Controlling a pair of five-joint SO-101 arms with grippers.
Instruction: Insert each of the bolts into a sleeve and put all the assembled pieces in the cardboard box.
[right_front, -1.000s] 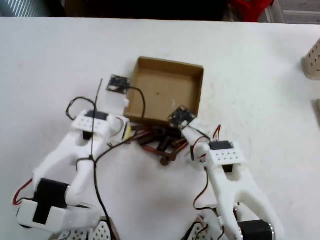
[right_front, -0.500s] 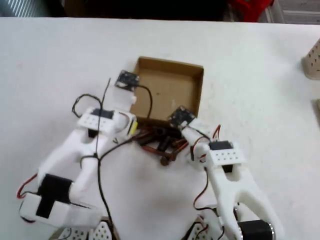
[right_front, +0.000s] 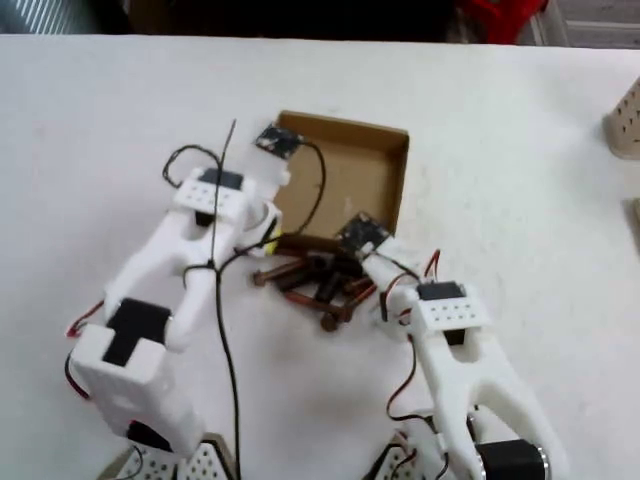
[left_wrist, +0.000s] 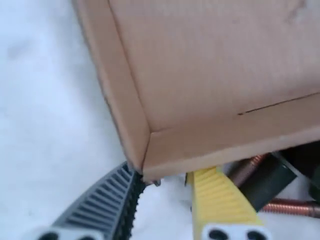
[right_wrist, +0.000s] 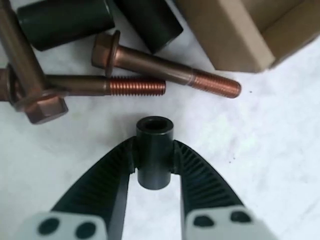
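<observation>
Clenched in the right hand (right_wrist: 154, 150), between two dark ribbed fingers (right_wrist: 107, 175): a short black sleeve (right_wrist: 154, 132), open end poking out past the fingertips; lifted or resting, cannot tell. Just beyond it on the white worktop (right_wrist: 280, 140), three copper-coloured bolts (right_wrist: 165, 70), one lying alone with its threaded tip near a corner of the cardboard box (right_wrist: 235, 35), two overlapping near their heads. Past those, two more black sleeves (right_wrist: 65, 20) on their sides. From above, right arm (right_front: 455, 345) bent forward from the near edge, wrist tipped down over the heap of bolts and sleeves just in front of the box's near wall. Left hand (left_wrist: 167, 182) released, holding nothing: grey finger (left_wrist: 107, 205) with its tip just beside the box's near left corner, yellow finger (left_wrist: 220, 205) in front of the near wall, apart from the grey one. Left arm (right_front: 185, 250) stretched diagonally from the near left edge up to that corner, wrist above the rim.
</observation>
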